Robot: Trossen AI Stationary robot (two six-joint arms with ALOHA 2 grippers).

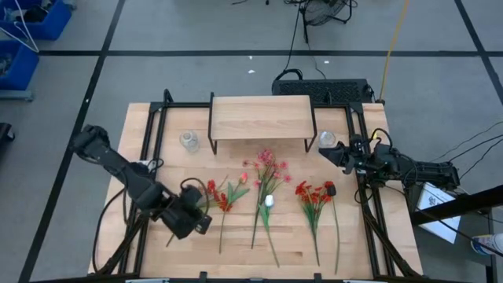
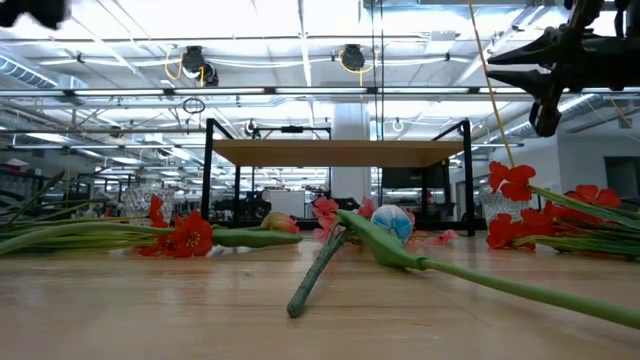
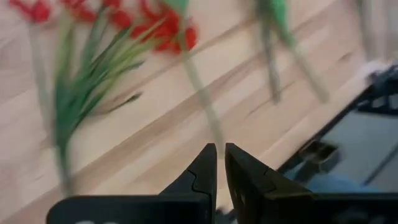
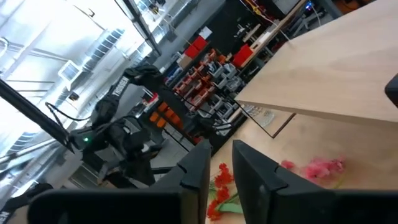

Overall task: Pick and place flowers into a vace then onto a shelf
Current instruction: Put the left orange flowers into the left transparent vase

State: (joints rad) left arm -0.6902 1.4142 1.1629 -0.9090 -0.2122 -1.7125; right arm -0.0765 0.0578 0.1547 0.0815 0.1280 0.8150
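Observation:
Three flower sprays lie flat on the tabletop: a left red spray [image 1: 218, 198] [image 3: 155, 31], a middle pink spray [image 1: 267, 165] [image 4: 320, 168] with the white tulip bud [image 1: 269, 201] [image 2: 392, 222], and a right red spray [image 1: 314, 195] [image 2: 515, 185]. The light-wood shelf [image 1: 259, 116] [image 2: 340, 153] stands on black legs at the far side. My left gripper [image 1: 206, 222] [image 3: 221, 155] is shut, raised well above the left spray's stems; one stem [image 3: 202, 106] runs under its tips. My right gripper [image 1: 330, 152] [image 4: 222, 155] hangs raised and narrowly open, beside a glass vase [image 1: 328, 140].
A second glass vase [image 1: 189, 141] stands left of the shelf's legs. Black metal rails [image 1: 369, 212] run along both sides of the tabletop. Bare wood lies along the near edge [image 1: 236, 263], below the stems. Cables and a dark box sit beyond the far edge.

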